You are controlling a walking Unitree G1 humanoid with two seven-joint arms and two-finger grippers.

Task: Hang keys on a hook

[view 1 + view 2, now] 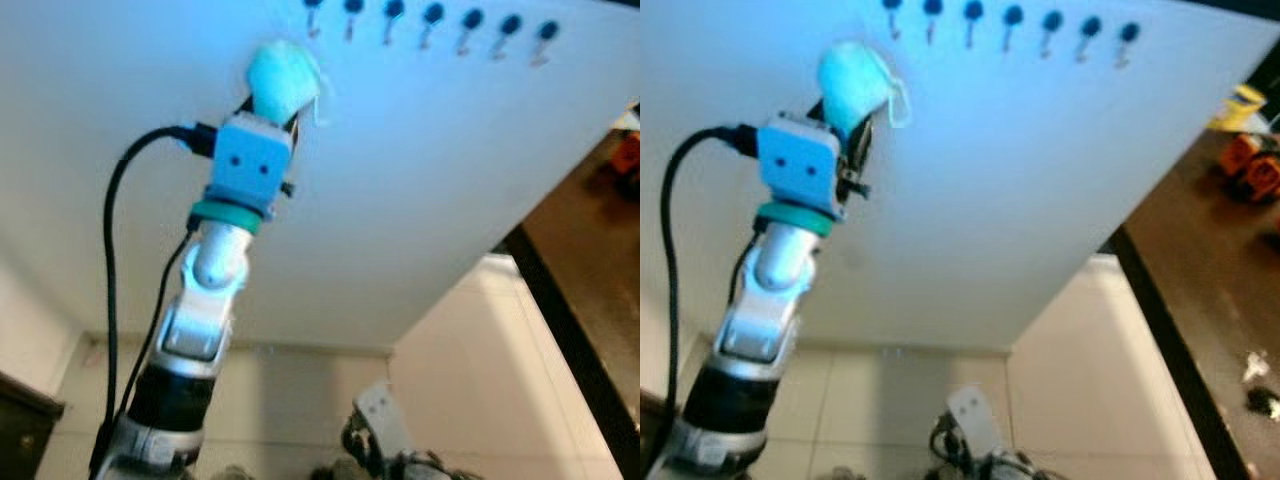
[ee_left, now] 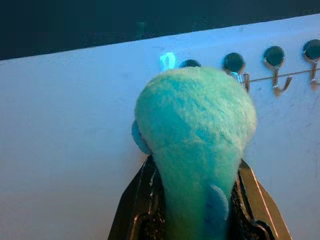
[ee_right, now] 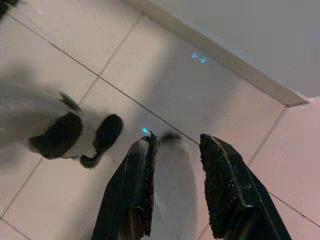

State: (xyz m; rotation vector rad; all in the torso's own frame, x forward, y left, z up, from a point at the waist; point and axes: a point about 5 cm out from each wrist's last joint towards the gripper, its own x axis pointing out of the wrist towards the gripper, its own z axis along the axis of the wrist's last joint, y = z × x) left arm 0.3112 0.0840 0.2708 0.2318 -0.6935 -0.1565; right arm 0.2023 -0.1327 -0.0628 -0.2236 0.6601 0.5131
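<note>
Pale floor tiles (image 3: 165, 85) lay below, a dark counter (image 1: 1210, 300) to the right, and a white wall (image 1: 420, 200) ahead with a row of hooks (image 1: 433, 22) near its top. The right gripper (image 3: 177, 192) hung parted over the tiles, holding nothing. The left gripper (image 1: 272, 112), raised just below the hooks, was closed around a fluffy teal keychain (image 2: 195, 145).

Fluffy mint-green pompom keychain (image 1: 281, 78) with pale cord loop, held raised against white wall panel, just below left end of hook row. Row of dark-capped metal hooks (image 1: 432, 18) along panel's top edge, all bare.
</note>
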